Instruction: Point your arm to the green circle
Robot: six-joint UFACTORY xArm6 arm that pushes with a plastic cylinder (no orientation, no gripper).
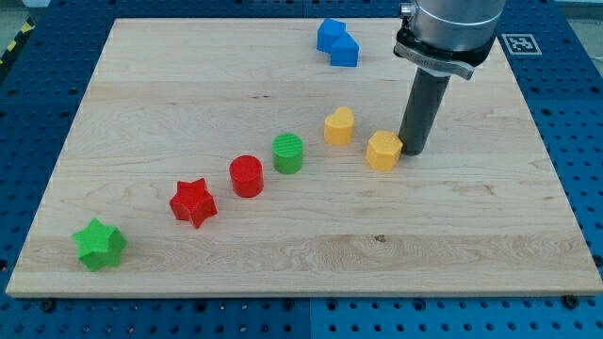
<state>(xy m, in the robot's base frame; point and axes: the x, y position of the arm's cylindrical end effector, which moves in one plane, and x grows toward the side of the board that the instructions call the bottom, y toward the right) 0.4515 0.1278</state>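
My tip (412, 151) beside yellow hexagon (383, 150), wooden board (283, 235)

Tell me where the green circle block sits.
The green circle block sits near the board's centre, between the red circle block and the yellow heart block.

A pale wooden tabletop (311, 245) with visible grain lies on a blue perforated base plate (584, 113) dotted with regular holes. A black-and-white square marker (517, 43) sits at the view's top right; yellow-black striping (13, 44) shows at top left. Lighting is even.
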